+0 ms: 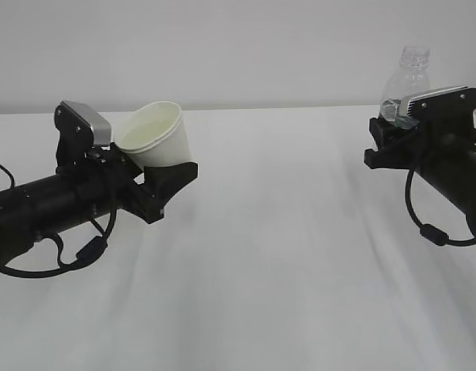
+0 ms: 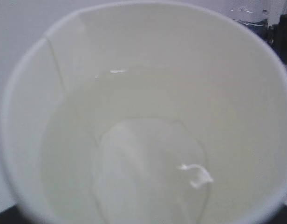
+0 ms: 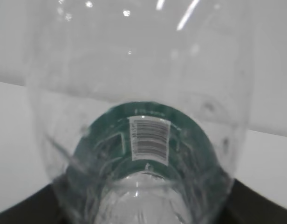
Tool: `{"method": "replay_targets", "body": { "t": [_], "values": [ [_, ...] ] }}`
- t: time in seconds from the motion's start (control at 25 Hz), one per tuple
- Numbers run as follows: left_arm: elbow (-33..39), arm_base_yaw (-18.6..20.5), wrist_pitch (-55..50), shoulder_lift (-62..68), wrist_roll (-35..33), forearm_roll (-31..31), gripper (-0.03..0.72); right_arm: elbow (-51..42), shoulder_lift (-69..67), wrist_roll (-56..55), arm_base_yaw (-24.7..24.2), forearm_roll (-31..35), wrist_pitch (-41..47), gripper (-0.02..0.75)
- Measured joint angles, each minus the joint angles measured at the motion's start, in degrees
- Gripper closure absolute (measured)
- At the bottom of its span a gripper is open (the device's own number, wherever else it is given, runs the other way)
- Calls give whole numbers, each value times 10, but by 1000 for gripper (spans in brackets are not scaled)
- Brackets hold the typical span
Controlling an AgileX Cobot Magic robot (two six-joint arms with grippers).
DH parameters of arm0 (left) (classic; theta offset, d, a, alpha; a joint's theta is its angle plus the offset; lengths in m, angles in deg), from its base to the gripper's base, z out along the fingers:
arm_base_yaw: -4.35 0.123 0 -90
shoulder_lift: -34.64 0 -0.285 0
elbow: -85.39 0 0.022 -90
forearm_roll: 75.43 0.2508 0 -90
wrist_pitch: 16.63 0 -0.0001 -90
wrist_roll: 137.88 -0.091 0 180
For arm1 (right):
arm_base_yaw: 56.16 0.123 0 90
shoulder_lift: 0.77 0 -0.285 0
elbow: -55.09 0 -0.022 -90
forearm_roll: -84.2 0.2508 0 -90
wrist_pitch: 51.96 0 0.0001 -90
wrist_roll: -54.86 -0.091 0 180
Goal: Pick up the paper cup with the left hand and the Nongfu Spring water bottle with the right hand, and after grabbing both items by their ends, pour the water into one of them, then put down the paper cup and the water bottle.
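Bottle [image 3: 139,116]: dark green label band [image 3: 106,135]; white barcode panel [image 3: 149,141]; text unreadable.

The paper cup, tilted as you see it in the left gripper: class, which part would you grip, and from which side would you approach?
Grip the paper cup low on its narrow base end, approaching from below and behind, as the left gripper does. The wall tapers downward, so the base fits between jaws, and the open rim stays clear. It appears to hold water, so squeeze gently.
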Motion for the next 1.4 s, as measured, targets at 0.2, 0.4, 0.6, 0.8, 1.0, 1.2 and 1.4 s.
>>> {"method": "replay_targets", "body": {
  "t": [0.2,0.4,0.6,0.8,1.0,1.2,1.4],
  "values": [
    [0,13,0,0,-9,-20,253,0,0,0,0,-1,0,330],
    [0,23,0,0,-16,-34,253,0,0,0,0,-1,0,330],
    [0,35,0,0,-29,-58,253,0,0,0,0,-1,0,331],
    [0,41,0,0,-44,-86,253,0,0,0,0,-1,0,331],
    [0,42,0,0,-61,-107,253,0,0,0,0,-1,0,331],
    [0,42,0,0,-73,-134,253,0,0,0,0,-1,0,331],
    [0,50,0,0,-74,-147,253,0,0,0,0,-1,0,331]
  ]
}}
